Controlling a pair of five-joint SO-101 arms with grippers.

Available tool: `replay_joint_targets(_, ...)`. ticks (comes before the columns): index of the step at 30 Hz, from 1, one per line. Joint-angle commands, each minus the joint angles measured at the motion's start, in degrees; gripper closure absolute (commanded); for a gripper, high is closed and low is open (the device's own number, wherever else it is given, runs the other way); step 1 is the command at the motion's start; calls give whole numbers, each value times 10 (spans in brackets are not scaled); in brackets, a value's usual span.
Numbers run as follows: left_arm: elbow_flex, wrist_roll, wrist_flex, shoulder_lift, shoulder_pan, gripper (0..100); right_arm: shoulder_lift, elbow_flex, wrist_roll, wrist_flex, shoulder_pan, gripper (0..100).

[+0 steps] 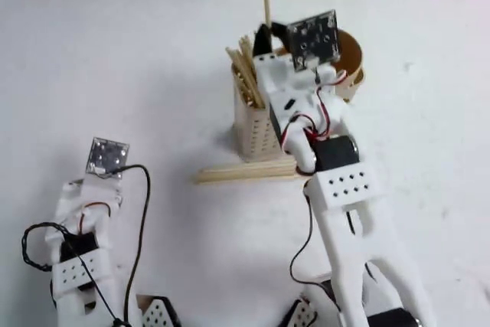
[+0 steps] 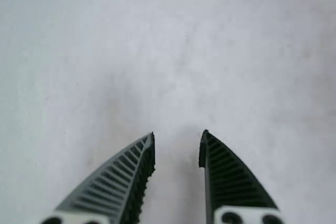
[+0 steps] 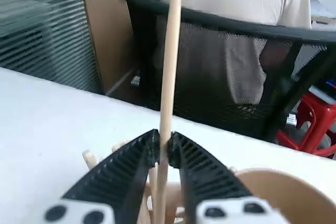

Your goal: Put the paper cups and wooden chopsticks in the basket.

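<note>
Gripping one chopstick [image 3: 170,51] upright, your right hand [image 3: 164,149] sits above the basket [image 1: 253,134], the stick's long axis pointing down into it. Your left hand [image 2: 177,148], narrowly parted, hangs well apart.

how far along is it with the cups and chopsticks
Done: several chopsticks stand in the basket. In hand: the right end effector grips one chopstick upright above it. Left: a bundle lying on the table; the paper cup is already in the basket.
</note>
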Motion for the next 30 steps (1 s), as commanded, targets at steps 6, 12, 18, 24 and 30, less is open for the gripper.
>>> replay_joint_targets(6, -2, 3, -11, -7, 8, 845, -116, 11, 32, 94, -23, 735)
replay_joint_targets(12, -2, 3, -11, -7, 8, 845, -256, 11, 119, 227, -79, 889)
replay_joint_targets(18, -2, 3, -11, -7, 8, 845, -313, -6, 207, 469, -44, 926)
replay_joint_targets(24, -3, 3, -11, -7, 8, 845, -312, 76, 207, 613, 116, 920)
replay_joint_targets(30, -98, -33, 128, -2, 21, 843, -381, 236, 256, 599, 216, 981)
